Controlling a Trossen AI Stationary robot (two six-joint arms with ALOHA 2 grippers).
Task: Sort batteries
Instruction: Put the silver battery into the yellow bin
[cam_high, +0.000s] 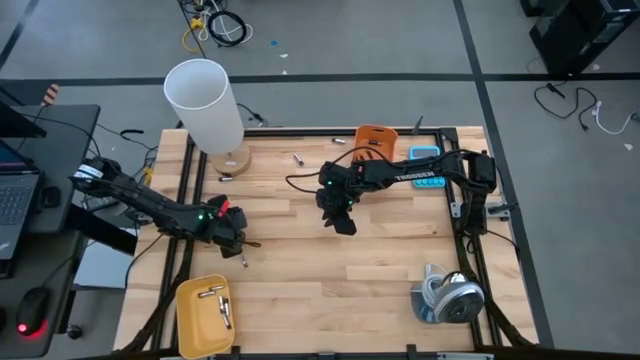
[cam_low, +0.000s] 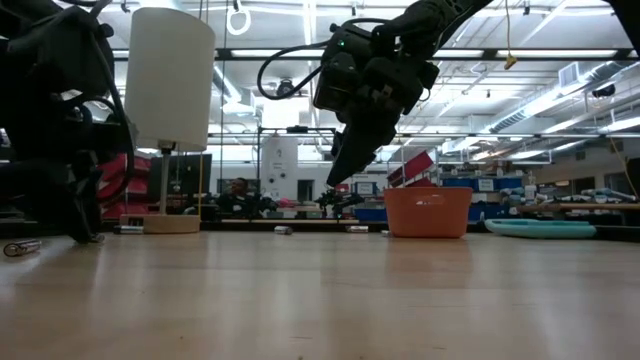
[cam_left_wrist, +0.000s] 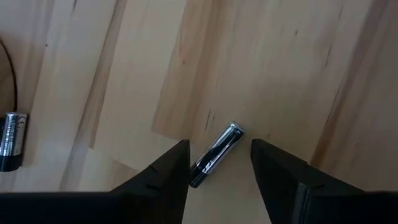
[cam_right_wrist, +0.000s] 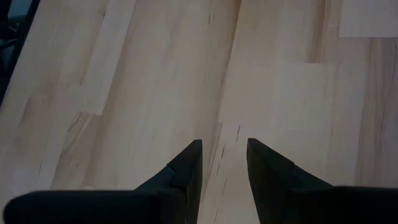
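Left gripper (cam_high: 240, 248) sits low over the counter (cam_high: 380, 280) near its left edge, fingers (cam_left_wrist: 168, 168) partly open with a silvery battery (cam_left_wrist: 216, 154) lying flat on the wood between them, angled, touching neither finger as far as the left wrist view shows. Not gripped, just bracketed. Looks like either a fresh release or a lineup for a pick; the yellow tray (cam_high: 190, 322) is close by toward the front edge, so a short carry would do it.

A second battery (cam_left_wrist: 11, 140), silver with a dark end, lies off to the side in the same wrist view, apart from the fingers.

The yellow tray already holds a few light cells (cam_high: 213, 296), so it likely serves as one sort bin. The orange bin (cam_high: 375, 140) at the back of the counter probably takes the other kind; its contents can only partly be seen from here.

Right gripper (cam_high: 345, 222) hangs well above mid-counter, tilted down, fingers partly apart with nothing between them; only bare wood shows through the gap. It seems parked clear of the left arm's work area.

Loose batteries (cam_high: 297, 157) remain near the back, beside the lamp (cam_high: 205, 105) base and to the left of the orange bin, so the sort is judged unfinished.

Risk: the cell lies diagonal to the left fingers, so closing could roll or skew it rather than clamp it square.
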